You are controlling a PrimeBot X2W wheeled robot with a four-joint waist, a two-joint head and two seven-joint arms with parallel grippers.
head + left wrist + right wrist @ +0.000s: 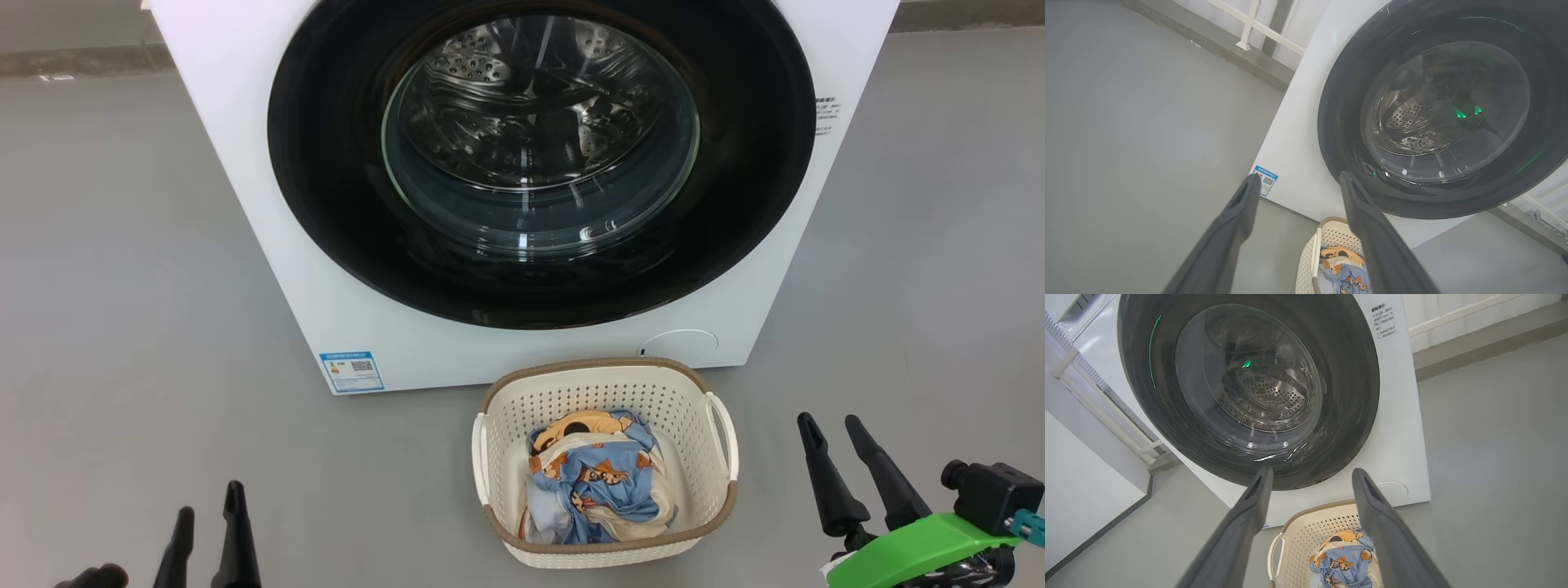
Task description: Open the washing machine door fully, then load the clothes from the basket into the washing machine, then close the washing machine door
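Head view: the shut washing machine door (540, 147) lies ahead, up-right of the left gripper (211, 498) and up-left of the right gripper (829, 420). Both grippers are spread wide and empty. The basket (596, 366) of clothes (596, 478) sits on the grey floor (122, 327) between them, closer to the right gripper.

Left wrist view: the door is ahead, off to the right.

Right wrist view: the door is straight ahead, so this arm seems better placed.

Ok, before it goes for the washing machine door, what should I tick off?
1. Left gripper open, empty: ok.
2. Right gripper open, empty: ok.
3. Washing machine door shut, ready to open: ok.
4. Where to grip the door: cannot tell.
5. Clothes all inside the basket: ok.
6. Basket clear of the door's swing: cannot tell; it stands close in front of the washing machine.
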